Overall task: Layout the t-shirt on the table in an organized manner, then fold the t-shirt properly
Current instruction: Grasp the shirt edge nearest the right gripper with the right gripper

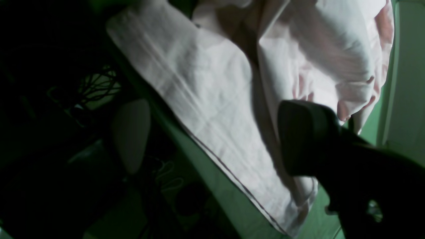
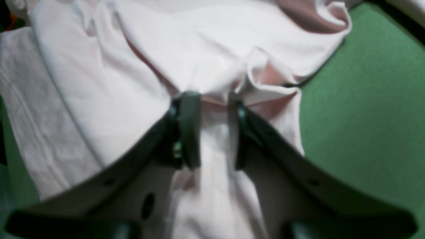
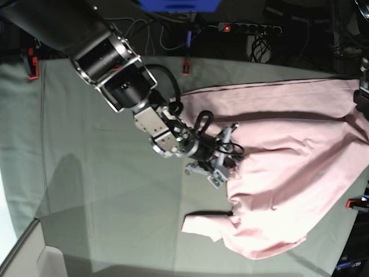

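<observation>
The pale pink t-shirt (image 3: 288,150) lies crumpled on the right half of the table (image 3: 104,173), plain side up, one sleeve (image 3: 207,225) pointing left. My right gripper (image 3: 226,154) is at the shirt's left edge. In the right wrist view the right gripper (image 2: 214,99) has its jaws drawn narrow on a raised ridge of the t-shirt (image 2: 212,149), and the cloth puckers at the tips. My left gripper (image 1: 219,136) hangs open over the t-shirt's hem (image 1: 212,99) near the table edge, holding nothing. One dark finger (image 1: 307,136) shows clearly.
Red clamps (image 3: 33,63) (image 3: 185,66) (image 3: 354,203) grip the table's edges. A power strip (image 3: 248,27) and cables lie behind the far edge. A pale box corner (image 3: 23,259) sits at the bottom left. Dark floor with cables (image 1: 96,86) lies beyond the table edge.
</observation>
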Available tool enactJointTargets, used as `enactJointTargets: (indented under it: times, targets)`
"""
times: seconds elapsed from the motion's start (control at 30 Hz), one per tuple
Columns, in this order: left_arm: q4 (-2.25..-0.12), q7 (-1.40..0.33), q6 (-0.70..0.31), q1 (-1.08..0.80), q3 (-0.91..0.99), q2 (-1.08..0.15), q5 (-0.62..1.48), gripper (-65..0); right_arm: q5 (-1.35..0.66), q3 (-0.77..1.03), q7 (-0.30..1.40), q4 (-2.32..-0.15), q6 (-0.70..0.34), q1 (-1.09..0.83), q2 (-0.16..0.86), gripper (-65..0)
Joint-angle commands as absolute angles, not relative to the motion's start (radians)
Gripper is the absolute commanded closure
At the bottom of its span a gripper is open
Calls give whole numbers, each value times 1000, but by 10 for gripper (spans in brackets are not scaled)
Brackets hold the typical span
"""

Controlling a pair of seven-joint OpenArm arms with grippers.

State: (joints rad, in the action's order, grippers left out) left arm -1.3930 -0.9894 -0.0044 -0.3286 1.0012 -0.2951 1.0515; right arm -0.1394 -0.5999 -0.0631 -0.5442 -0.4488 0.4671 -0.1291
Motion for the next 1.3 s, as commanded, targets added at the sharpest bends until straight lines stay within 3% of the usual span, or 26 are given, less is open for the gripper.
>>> enactJointTargets:
  times: [0.0, 0.23, 0.53, 0.73, 0.87, 1.07, 1.27]
  targets:
    - [-1405, -986, -5, -317, 1006, -314, 1075, -585, -153, -570, -81, -558, -453, 481, -108, -209]
    - [-1405, -986, -5, -311, 984, -314, 1075, -585, -153, -403, -84, -550, -453, 456, -62, -341]
    - [-1397, -974, 2, -305, 954, -306, 1075, -586, -150, -398, -84, -556, -453, 400, -79, -344]
    - [-1271, -981, 5, -232, 941, -312, 1073, -588, -148, -398, -82, -552, -453, 392, -116, -341]
    - [-1253, -981, 5, -232, 941, -312, 1073, -588, -148, -398, -82, -552, -455, 374, -120, -269]
    - [-1242, -975, 5, -223, 941, -315, 1073, -588, -148, -390, -82, -558, -455, 372, -119, -1]
    - [-1242, -983, 1, -147, 941, -295, 963, -588, -153, -389, -82, -664, -455, 318, -67, 0]
